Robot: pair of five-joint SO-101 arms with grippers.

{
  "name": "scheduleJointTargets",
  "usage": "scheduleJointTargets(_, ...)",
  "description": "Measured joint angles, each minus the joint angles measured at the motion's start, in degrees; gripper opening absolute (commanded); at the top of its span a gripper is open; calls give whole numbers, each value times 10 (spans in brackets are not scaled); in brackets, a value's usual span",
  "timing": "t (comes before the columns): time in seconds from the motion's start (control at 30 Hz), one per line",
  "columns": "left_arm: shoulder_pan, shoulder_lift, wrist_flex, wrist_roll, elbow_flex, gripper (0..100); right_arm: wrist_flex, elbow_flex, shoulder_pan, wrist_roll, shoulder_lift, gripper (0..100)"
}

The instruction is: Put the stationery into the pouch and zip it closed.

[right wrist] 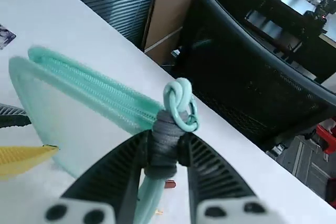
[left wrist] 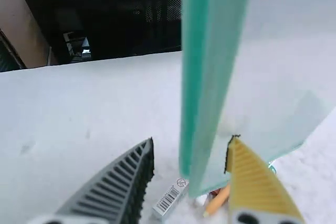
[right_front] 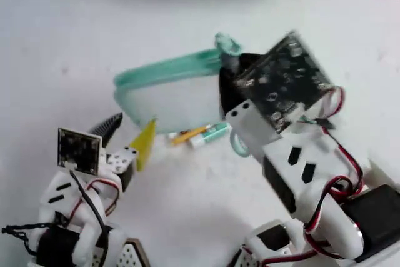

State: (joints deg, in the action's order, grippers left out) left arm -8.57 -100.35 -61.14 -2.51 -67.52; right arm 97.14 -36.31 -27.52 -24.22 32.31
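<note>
We're seeing the left gripper [right_front: 132, 130] with fingers apart, straddling the near end of the pouch [right_front: 169, 95] on the desk [right_front: 75, 42], with a pencil [right_front: 187, 135] at its edge. Farther off, the right gripper [right wrist: 164, 145] is clamping the zipper pull [right wrist: 177, 106]. We're judging this as holding the pouch up for loading, before the zipping, which will be calling for a straight pull along the zipper while the left fingers pinch the pouch steady.

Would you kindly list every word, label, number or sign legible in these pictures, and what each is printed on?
No words or numbers are readable.
On the white stick-shaped item beside the translucent teal-edged pouch: barcode label and small round symbol, digits too small to read.
On the small printed card on the white table: too blurred to read.
</note>
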Motion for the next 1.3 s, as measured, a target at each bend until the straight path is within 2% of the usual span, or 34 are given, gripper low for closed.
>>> scheduleJointTargets(0.3,4,0,0,0,0,238,0,0,40,51,-1,18)
scheduleJointTargets(0.47,5,0,0,0,0,238,3,18,41,51,3,18)
scheduleJointTargets(0.77,5,0,0,0,0,238,3,136,40,51,3,18)
scheduleJointTargets(1.1,5,0,0,0,0,238,3,181,39,56,3,17)
scheduleJointTargets(1.2,-27,3,-4,13,10,238,3,181,39,56,3,17)
scheduleJointTargets(1.3,-104,0,-33,52,59,237,3,181,39,56,3,17)
